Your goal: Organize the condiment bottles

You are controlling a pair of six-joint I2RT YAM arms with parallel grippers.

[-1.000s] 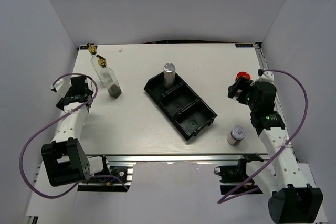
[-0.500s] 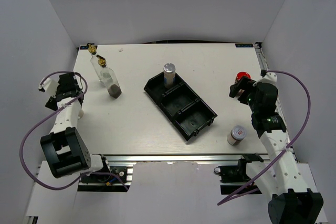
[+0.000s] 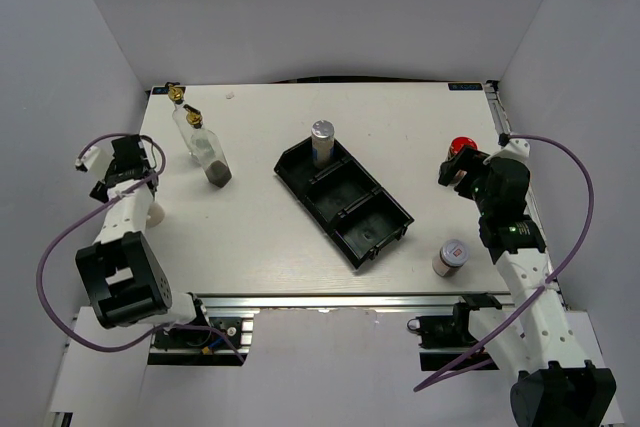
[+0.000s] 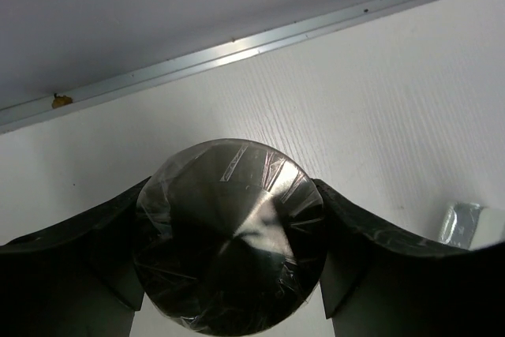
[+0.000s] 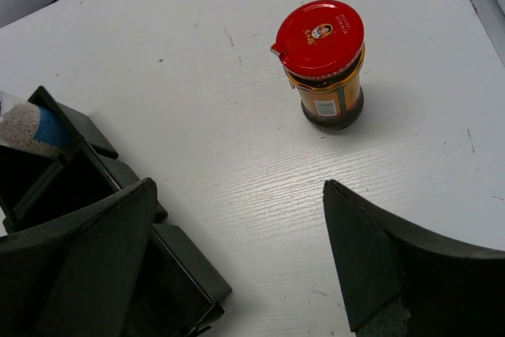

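Silver-capped shaker (image 4: 229, 250) is standing on the bench (image 4: 379, 116), directly between the fingers of the left hand (image 4: 230, 199), which is clamping it on both sides at the cap. The right hand (image 5: 237, 187) is hovering with its fingers wide apart. The red-capped jar (image 5: 319, 49) is standing upright ahead of it, toward its right finger, untouched. The black tray (image 5: 185, 270) is lying just beside its left finger.
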